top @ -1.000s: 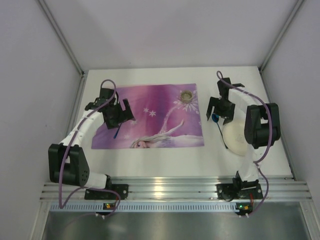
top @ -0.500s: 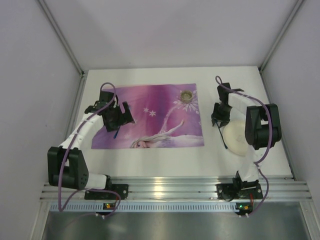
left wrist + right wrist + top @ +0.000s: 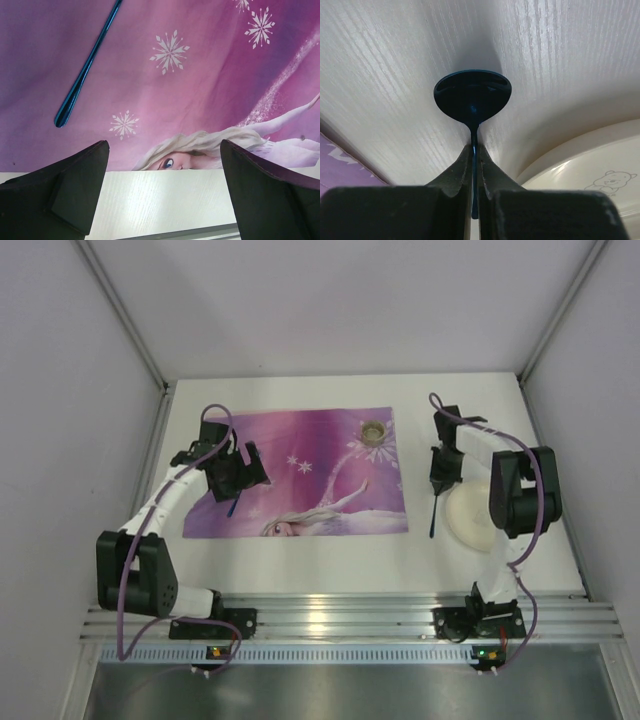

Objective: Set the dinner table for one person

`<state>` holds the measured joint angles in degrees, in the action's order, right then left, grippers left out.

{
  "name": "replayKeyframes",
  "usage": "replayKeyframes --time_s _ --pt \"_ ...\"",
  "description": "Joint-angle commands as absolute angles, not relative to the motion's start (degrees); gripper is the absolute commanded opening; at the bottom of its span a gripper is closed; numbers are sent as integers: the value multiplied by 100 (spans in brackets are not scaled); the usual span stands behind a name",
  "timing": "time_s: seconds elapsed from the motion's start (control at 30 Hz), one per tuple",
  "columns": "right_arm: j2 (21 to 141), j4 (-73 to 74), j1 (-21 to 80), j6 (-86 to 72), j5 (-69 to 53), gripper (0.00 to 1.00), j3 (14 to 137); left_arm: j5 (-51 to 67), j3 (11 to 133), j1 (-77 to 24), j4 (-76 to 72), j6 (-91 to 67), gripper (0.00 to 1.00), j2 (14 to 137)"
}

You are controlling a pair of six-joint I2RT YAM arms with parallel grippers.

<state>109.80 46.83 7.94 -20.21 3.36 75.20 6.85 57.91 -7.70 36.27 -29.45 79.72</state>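
Top external: the right gripper (image 3: 440, 468), spread a second ago, is now pressed together on a slim dark-blue metal spoon (image 3: 433, 520). The spoon lies right of centre on the white matte rectangular dinner table (image 3: 330, 560), between the purple-pink printed cloth placemat (image 3: 300, 470) and the cream round plate (image 3: 470, 515); the grasp looks made, lift pending, with the long axis near vertical in frame and the handle tip lowermost.

Left wrist: the left gripper (image 3: 162, 145) is spread and empty over the placemat's lower edge; a glossy blue utensil handle (image 3: 85, 70) lies diagonally at upper left.

Right wrist: the spoon's bowl points to the top of frame, its neck pinched.
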Motion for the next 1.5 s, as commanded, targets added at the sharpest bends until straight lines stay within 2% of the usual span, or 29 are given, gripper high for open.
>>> replayKeyframes --time_s 0.0,0.17,0.4,0.63,0.77,1.1,1.17,1.27,1.37,1.47 --pt "11101 4596 931 -1934 430 0 7830 747 5792 -773 3375 -2979 98 8051" --pt "10628 5149 1185 -2003 501 0 8576 765 5958 -773 3384 -2945 98 8156" --pt "10415 5388 2196 -2592 -289 0 9167 747 6091 -773 3436 -2900 98 8209" --pt "11574 5159 3049 -2830 -598 0 9878 712 6038 -773 3524 -2874 98 8086" --pt "12250 5220 3041 -2821 -615 0 10492 633 6029 -773 3673 -2865 98 7902" --pt "13043 5326 2988 -2953 -536 0 11346 510 5950 -773 3920 -2821 98 7541" --pt "13043 5317 2980 -2997 -483 13 11382 483 5924 -773 3929 -2786 98 7497" --pt "12947 5335 2988 -3023 -466 53 11347 483 5915 -773 3929 -2760 98 7497" --pt "12641 5361 2953 -3015 -361 70 11111 501 5924 -765 3894 -2751 98 7550" --pt "12008 5379 2804 -2962 -194 80 10645 510 5941 -765 3876 -2725 98 7620"
